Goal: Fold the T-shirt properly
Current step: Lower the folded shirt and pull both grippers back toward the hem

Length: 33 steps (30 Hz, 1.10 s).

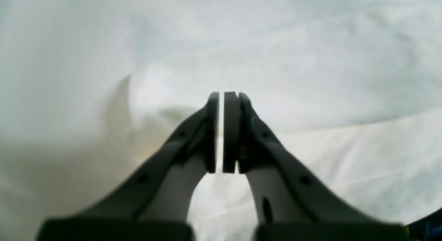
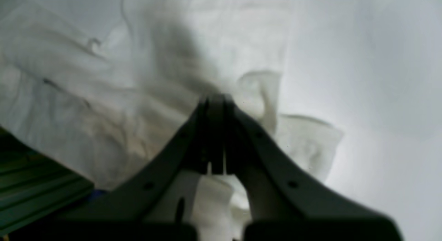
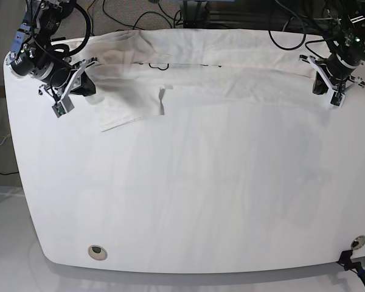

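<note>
A broad white table (image 3: 188, 213) with rounded corners fills the base view, with grey floor showing around it and dark cables (image 3: 128, 9) trailing past its far edge. The T-shirt (image 3: 194, 58) lies along that far edge, spread in a long band from one side to the other, its visible side mostly white (a thin dark line shows on it). A loose flap of it folds down toward the middle of the table on the base view's left, with its lower edge slanting.

The right gripper (image 2: 214, 100) sits at that end of the shirt. In its own wrist view the dark fingers (image 2: 207, 130) are pressed together with crumpled white cloth bunched around and below them, so it pinches a fold of the T-shirt; a green-grey slatted surface (image 2: 31, 199) shows beyond the fabric in the lower left corner.

The left gripper (image 1: 221, 96) is at the opposite end, over the shirt's edge near the table's far corner. Its pads (image 1: 230, 130) stand almost together, with only a thin bright slit between them. White cloth lies all around and under the tips, but the blurred wrist view does not show whether any of it is caught between the pads.

A small round grey fitting (image 3: 97, 250) is set in the table near its front edge.
</note>
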Motion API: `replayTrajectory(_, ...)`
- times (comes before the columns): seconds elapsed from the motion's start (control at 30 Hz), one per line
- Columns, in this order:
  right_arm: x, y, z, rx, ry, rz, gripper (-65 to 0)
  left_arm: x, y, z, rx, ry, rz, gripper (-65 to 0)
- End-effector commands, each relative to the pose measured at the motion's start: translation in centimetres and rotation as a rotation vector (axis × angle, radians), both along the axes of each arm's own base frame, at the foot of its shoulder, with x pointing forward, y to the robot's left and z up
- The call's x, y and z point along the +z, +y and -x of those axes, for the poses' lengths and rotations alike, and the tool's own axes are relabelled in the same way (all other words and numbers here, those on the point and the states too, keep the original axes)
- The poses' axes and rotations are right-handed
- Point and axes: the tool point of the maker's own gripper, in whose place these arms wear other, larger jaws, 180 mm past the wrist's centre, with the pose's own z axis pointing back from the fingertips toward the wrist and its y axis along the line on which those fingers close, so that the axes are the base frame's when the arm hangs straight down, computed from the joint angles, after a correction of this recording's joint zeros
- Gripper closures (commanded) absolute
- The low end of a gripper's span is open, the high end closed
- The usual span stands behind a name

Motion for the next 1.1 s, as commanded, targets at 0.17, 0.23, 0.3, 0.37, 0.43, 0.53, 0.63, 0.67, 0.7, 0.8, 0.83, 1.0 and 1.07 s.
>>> replayTrajectory(0.17, -0.4, 0.5, 1.1, -0.003, 0.014, -0.026, 0.0, -0.7, -0.7, 1.6, 0.005, 0.017, 0.032, 0.0)
replayTrajectory(0.23, -1.1, 0.4, 1.5, -0.013, 0.038, -0.035, 0.0, -1.6, -0.6, 2.1, 0.014, 0.043, 0.044, 0.0)
replayTrajectory(0.3, -2.0, 0.1, 2.0, -0.027, 0.069, -0.049, 0.0, -2.7, -0.3, 2.9, 0.030, 0.076, 0.058, 0.0)
replayTrajectory(0.37, -3.1, -0.2, 2.6, -0.045, 0.107, -0.065, 0.0, -3.8, 0.0, 3.6, 0.050, 0.111, 0.074, 0.0)
replayTrajectory(0.43, -3.9, -0.5, 3.1, -0.058, 0.137, -0.074, 0.0, -4.7, 0.2, 4.1, 0.062, 0.136, 0.087, 0.0)
replayTrajectory(0.53, -4.8, -0.8, 3.6, -0.072, 0.171, -0.077, 0.0, -5.2, 0.3, 4.6, 0.072, 0.155, 0.096, 0.0)
replayTrajectory(0.63, -5.6, -1.4, 4.2, -0.079, 0.202, -0.029, 0.0, -5.4, 0.2, 4.8, 0.071, 0.161, 0.097, 0.0)
replayTrajectory(0.67, -5.8, -1.7, 4.3, -0.080, 0.209, -0.012, 0.0, -5.3, 0.2, 4.7, 0.071, 0.160, 0.097, 0.0)
replayTrajectory(0.7, -5.9, -1.9, 4.4, -0.081, 0.212, 0.002, 0.0, -5.3, 0.2, 4.6, 0.071, 0.157, 0.097, 0.0)
replayTrajectory(0.8, -5.8, -2.0, 4.1, -0.085, 0.203, 0.005, 0.0, -5.2, 0.2, 4.4, 0.067, 0.153, 0.097, 0.0)
replayTrajectory(0.83, -5.8, -2.0, 3.9, -0.086, 0.195, 0.005, 0.0, -5.1, 0.1, 4.0, 0.065, 0.144, 0.098, 0.0)
replayTrajectory(1.0, -6.2, -2.3, 2.9, -0.111, 0.182, -0.024, 0.0, -5.6, 1.2, 1.9, 0.082, 0.137, 0.061, 0.0)
replayTrajectory(1.07, -6.6, -2.4, 2.3, -0.131, 0.173, -0.047, 0.0, -5.9, 1.5, 0.8, 0.093, 0.136, 0.057, 0.0)
